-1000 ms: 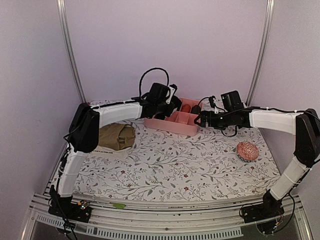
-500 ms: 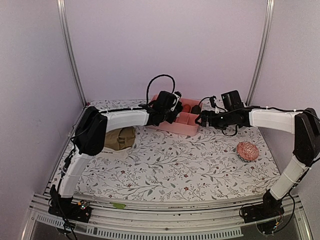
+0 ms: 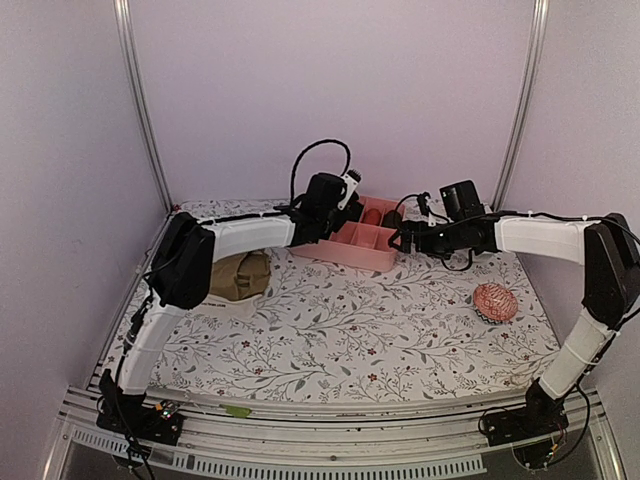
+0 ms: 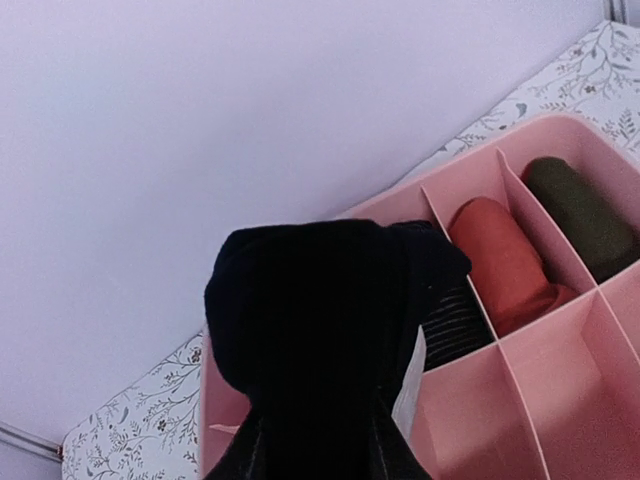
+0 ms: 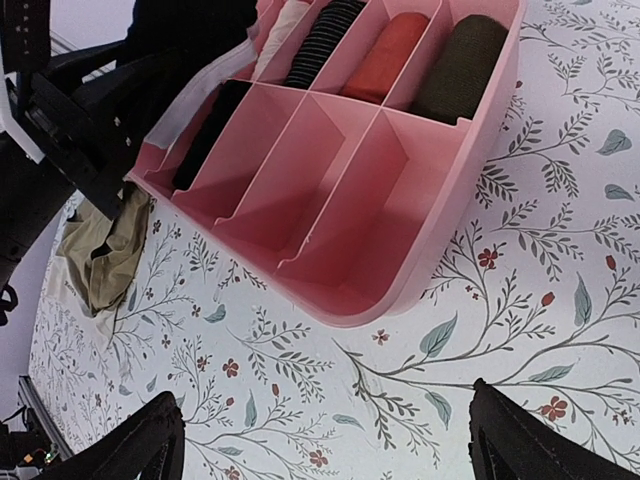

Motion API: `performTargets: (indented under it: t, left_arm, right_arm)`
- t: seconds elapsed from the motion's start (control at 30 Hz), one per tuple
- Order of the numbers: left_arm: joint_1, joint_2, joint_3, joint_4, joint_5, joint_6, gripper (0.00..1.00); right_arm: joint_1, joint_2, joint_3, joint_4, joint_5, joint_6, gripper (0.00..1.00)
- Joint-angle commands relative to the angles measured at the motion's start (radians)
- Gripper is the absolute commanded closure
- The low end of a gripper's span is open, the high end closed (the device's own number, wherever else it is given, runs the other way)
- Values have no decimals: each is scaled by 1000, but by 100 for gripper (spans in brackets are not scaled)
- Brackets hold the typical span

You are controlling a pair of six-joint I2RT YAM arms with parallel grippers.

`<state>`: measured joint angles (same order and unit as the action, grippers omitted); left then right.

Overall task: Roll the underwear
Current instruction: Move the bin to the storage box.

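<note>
Left gripper [image 4: 315, 455]: pinching black roll [image 4: 320, 310] over box's [image 4: 520, 400] far-left corner.
Right gripper [image 5: 320, 440]: spread wide, just off box's right end.
Olive briefs [image 3: 238, 275]: left, apart from box.

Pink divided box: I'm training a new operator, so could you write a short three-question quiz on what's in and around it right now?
1. True or false: the right gripper is holding a roll.
2. In the pink box, the red-orange roll lies between: A) the striped black roll and the dark olive roll; B) two empty compartments; C) two white rolls.
3. Fill in: the left gripper holds a ___ fabric bundle.
Key: 1 false, its jaws stand open and empty. 2 A. 3 black.
</note>
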<state>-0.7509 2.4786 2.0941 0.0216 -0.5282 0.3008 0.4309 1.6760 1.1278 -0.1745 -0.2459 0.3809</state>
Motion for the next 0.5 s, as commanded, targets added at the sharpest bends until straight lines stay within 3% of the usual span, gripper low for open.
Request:
performTargets:
  t: [0.0,0.23,0.47]
  left_arm:
    - [-52,16,-53,-11,1,33,100]
    - [-72,6,-56,-173,52,-47,100]
    - [-40,68,126,-479,311,-217,100]
  right_arm:
    - [-9,19,29,-6,-6,0,1]
    - [-13,32,37,-8,-12,-7,1]
    - [-18,44,47,-13,-25,-18,1]
